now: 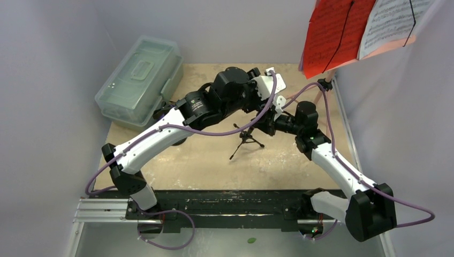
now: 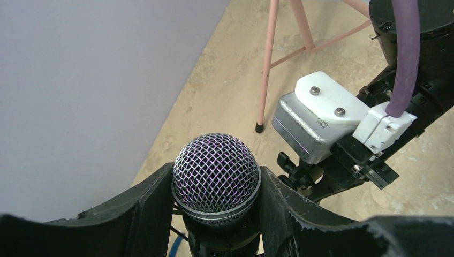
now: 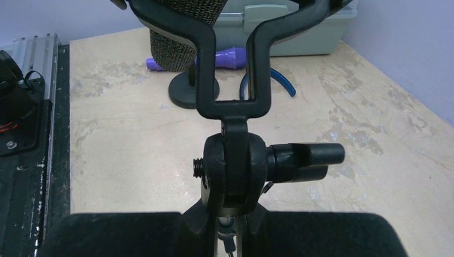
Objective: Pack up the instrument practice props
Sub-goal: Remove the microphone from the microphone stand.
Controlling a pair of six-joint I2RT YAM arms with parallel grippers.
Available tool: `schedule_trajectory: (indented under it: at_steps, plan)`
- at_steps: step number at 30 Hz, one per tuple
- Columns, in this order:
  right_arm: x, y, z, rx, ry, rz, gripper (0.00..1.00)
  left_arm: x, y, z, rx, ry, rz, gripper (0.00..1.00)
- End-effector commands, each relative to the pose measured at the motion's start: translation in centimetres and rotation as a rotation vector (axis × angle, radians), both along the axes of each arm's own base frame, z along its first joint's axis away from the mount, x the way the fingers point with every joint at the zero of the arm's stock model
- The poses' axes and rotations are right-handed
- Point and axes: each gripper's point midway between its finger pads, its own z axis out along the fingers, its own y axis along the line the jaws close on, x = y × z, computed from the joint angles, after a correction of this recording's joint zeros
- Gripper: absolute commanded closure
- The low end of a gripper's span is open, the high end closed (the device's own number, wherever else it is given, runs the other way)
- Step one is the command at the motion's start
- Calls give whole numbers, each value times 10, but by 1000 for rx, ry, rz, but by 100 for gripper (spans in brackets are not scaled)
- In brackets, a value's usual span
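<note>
Microphone (image 2: 216,168) sits clipped in its black mic tripod (image 3: 234,160) mid-worktop (image 3: 134,139). Left pincer (image 2: 217,187) is pinching the mesh head, right pincer (image 3: 227,230) clamps the tripod's stem. I'd slide the mic out along its own axis, no twisting, with the tripod held dead steady.

silver mesh microphone (image 2: 216,174), black mic tripod (image 3: 233,166), red pages (image 1: 334,32)
</note>
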Motion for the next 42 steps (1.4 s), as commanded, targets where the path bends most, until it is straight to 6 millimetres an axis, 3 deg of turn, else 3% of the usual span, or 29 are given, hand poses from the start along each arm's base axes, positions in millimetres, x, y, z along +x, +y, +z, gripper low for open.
schedule_trajectory:
  at_steps: [1,5,11,18,21,24,28,31,33,38,42]
  plan:
    - [-8,5,-12,-50,25,25,100,-21,-16,73,-298,-21,-80,100]
    - [-6,5,-14,-55,35,19,100,-42,-17,98,-410,-125,-213,97]
    - [-8,7,-12,-59,30,24,100,-71,-17,117,-422,-283,-374,90]
    - [-9,9,-13,-67,26,28,100,-81,-42,79,-169,-339,-391,89]
    - [-9,9,-15,-70,29,27,100,-74,-47,61,-61,-374,-303,98]
    - [-9,9,-14,-69,30,26,100,-72,-43,81,-162,-374,-252,100]
    - [-8,10,-16,-66,41,24,100,-86,-28,146,-414,-428,-247,100]
    - [-7,10,-17,-65,48,24,100,-104,-30,187,-561,-457,-330,100]
    - [-7,10,-17,-65,50,25,100,-111,-42,193,-576,-449,-392,100]
    - [-8,10,-16,-62,49,22,100,-122,-73,183,-548,-420,-512,100]
    - [-7,11,-18,-62,57,22,100,-133,-86,195,-643,-398,-580,100]
